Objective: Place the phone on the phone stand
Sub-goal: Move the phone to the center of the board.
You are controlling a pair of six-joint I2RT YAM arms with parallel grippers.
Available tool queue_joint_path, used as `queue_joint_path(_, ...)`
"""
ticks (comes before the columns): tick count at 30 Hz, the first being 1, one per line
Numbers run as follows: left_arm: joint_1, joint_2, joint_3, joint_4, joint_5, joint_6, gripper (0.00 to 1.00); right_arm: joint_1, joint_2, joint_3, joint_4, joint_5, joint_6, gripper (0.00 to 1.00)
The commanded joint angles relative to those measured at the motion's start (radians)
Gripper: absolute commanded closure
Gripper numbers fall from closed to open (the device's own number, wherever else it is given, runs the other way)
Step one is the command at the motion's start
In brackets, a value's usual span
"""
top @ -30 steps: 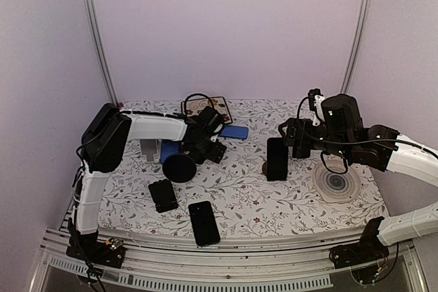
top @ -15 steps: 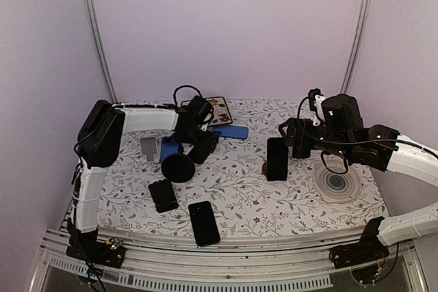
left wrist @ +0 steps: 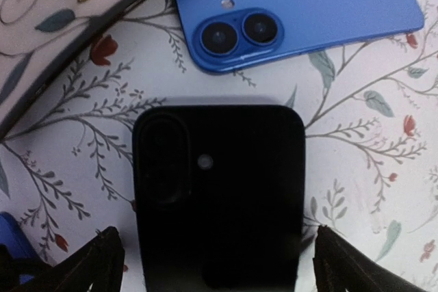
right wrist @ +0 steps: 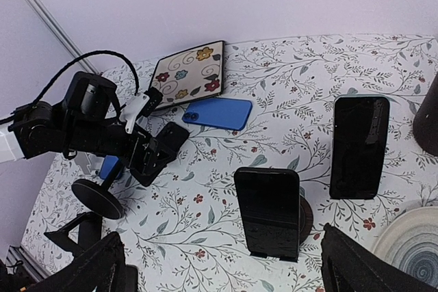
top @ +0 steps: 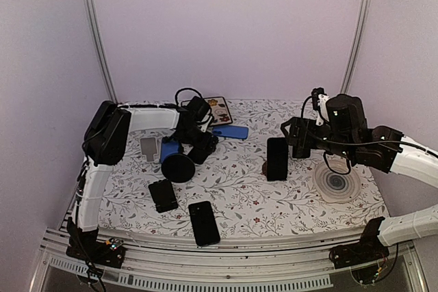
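Observation:
A black phone [left wrist: 219,203] lies face down on the floral cloth, camera end toward the back. My left gripper [left wrist: 215,261] is open just above it, one finger on each side with cloth showing in both gaps. The right wrist view shows this phone [right wrist: 168,138] beside the left gripper [right wrist: 144,158]. A phone stand with a round black base [top: 179,167] and a blue top stands just left of the left gripper [top: 198,143]. Another black phone [top: 277,158] leans upright on a brown-based stand. My right gripper [right wrist: 226,264] hangs open above it, holding nothing.
A blue phone [left wrist: 308,11] and a floral case [top: 212,107] lie behind the left gripper. A small grey stand [top: 148,147] is at the left. A black phone and a black phone stand lie near the front edge. One more black phone [right wrist: 359,145] lies flat, and a round coaster [top: 337,182] sits at the right.
The left gripper's jaws have opened wider, and the left arm has shifted slightly left and toward the back. The right arm has barely moved.

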Motion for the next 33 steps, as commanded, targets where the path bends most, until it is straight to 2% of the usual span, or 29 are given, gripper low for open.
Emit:
queue_joint_path(1, -0.004, 0.025, -0.002, -0.026, 0.01, 0.014, 0.04, -0.005, -0.017, -0.016, -0.009, 0.015, 0.006, 0.01)
queue_joint_path(5, -0.017, 0.024, -0.022, -0.026, -0.02, 0.015, 0.08, -0.006, -0.015, -0.017, -0.005, 0.014, 0.007, 0.01)
queue_joint_path(14, -0.052, 0.025, -0.055, -0.029, -0.053, 0.002, 0.24, -0.005, -0.015, -0.021, 0.0, 0.008, 0.008, 0.01)
queue_joint_path(33, -0.182, -0.068, -0.155, 0.003, -0.082, -0.069, 0.31, -0.005, 0.012, -0.01, 0.02, -0.007, 0.002, 0.01)
